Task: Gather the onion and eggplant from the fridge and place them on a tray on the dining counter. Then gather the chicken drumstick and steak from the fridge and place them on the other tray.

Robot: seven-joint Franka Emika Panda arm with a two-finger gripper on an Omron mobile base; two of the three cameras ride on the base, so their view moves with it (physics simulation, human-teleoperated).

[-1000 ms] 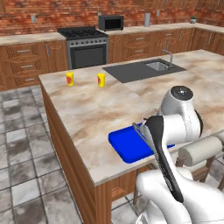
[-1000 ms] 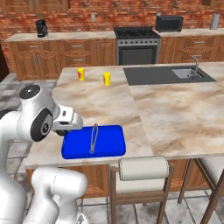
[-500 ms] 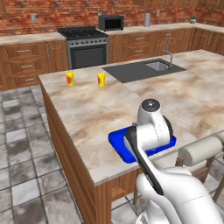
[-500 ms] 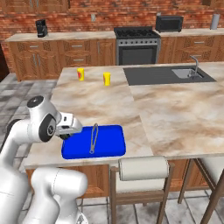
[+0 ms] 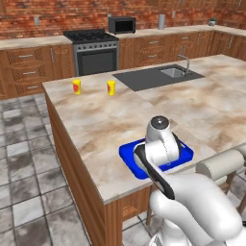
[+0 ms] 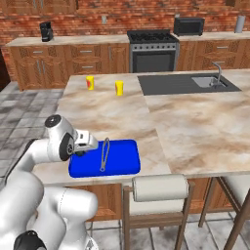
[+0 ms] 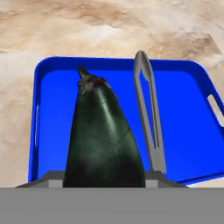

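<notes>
A long, dark purple-black glossy eggplant (image 7: pixel 105 140) with a greenish stem cap is seen in the hand view, rising from between the finger tips of the two-finger gripper (image 7: pixel 104 179) at the bottom edge; the fingers themselves are hidden behind its wide end, and the vegetable appears pinched between them. It is held over a flat bright blue rectangular tray (image 7: pixel 183 127) with a raised rim and slot handles, stem end pointing toward the tray's far rim. A pair of grey metal tongs (image 7: pixel 148 118) is laid lengthwise on the tray just beside the eggplant. The tray (image 6: pixel 122 163) is set near the front edge of the beige-and-brown marbled dining counter (image 6: pixel 190 127), with the tongs (image 6: pixel 104 154) on its middle. Two small yellow cups (image 5: pixel 111 87) are stood far back on the counter (image 5: pixel 96 125), well apart from the tray (image 5: pixel 185 154).
</notes>
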